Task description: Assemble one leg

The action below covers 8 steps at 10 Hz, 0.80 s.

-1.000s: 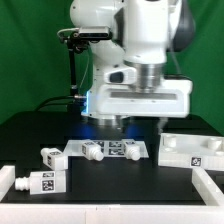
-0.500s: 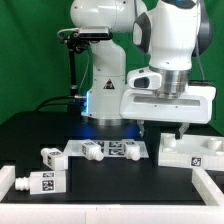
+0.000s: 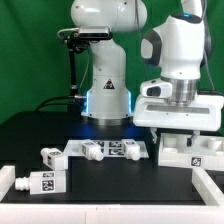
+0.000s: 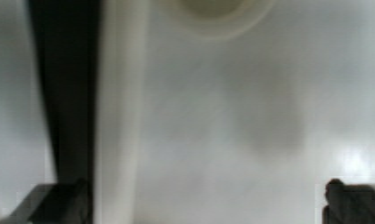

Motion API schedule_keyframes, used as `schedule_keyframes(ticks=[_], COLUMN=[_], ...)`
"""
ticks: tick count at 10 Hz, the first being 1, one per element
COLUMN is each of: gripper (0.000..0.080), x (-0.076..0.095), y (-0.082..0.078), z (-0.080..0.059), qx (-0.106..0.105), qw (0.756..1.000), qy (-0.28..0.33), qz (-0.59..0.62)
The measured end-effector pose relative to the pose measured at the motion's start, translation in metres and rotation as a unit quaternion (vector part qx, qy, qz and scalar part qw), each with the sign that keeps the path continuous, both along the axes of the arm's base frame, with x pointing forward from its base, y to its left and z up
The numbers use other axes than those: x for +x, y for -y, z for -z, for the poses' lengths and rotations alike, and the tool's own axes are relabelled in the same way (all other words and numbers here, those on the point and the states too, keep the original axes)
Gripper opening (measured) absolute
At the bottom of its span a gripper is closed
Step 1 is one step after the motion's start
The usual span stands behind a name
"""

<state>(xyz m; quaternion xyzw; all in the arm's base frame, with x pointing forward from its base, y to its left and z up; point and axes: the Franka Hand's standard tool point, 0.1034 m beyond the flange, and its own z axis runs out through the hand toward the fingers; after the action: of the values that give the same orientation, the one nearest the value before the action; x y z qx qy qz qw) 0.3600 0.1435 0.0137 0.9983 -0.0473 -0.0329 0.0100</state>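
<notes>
The jaws stand wide open and hold nothing: in the wrist view the two dark fingertips [image 4: 51, 205] sit at opposite edges of the picture, and the gripper [image 4: 202, 205] has only a blurred pale surface between them, too smeared to make out any detail. In the exterior view the gripper [image 3: 178, 137] hangs low over the wide white tray-like board [image 3: 190, 152], which lies on the black table [image 3: 30, 135] at the exterior view's right. Whether the fingertips touch the board cannot be told. The board shows a black-and-white tag on the face towards the camera. At about nine o'clock from the gripper lies the marker board [image 3: 110, 150], flat on the table and just beside the tray-like board. Farther out, at about nine o'clock and well apart from the gripper, the leg [image 3: 48, 155] lies on its side near the marker board's end. A second leg [image 3: 40, 183] lies below it at about eight o'clock, close to a white part [image 3: 6, 180] at the table's front edge. The arm's white base [image 3: 105, 90] rises at about eleven o'clock from the gripper, against a green backdrop [image 3: 30, 50].
</notes>
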Motion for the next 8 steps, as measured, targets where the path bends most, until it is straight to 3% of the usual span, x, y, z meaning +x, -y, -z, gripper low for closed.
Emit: schedule_keyframes(ticks=[3,6,8], gripper=[0.0649,0.0637,0.0284], x=[0.004,0.003,0.003], y=[0.020,0.021,0.021], z=[0.005,0.005,0.005], qx=[0.004,0.004,0.004], qw=[1.000,1.000,1.000], qy=[0.002,0.001,0.001], qz=[-0.003,0.000,-0.001])
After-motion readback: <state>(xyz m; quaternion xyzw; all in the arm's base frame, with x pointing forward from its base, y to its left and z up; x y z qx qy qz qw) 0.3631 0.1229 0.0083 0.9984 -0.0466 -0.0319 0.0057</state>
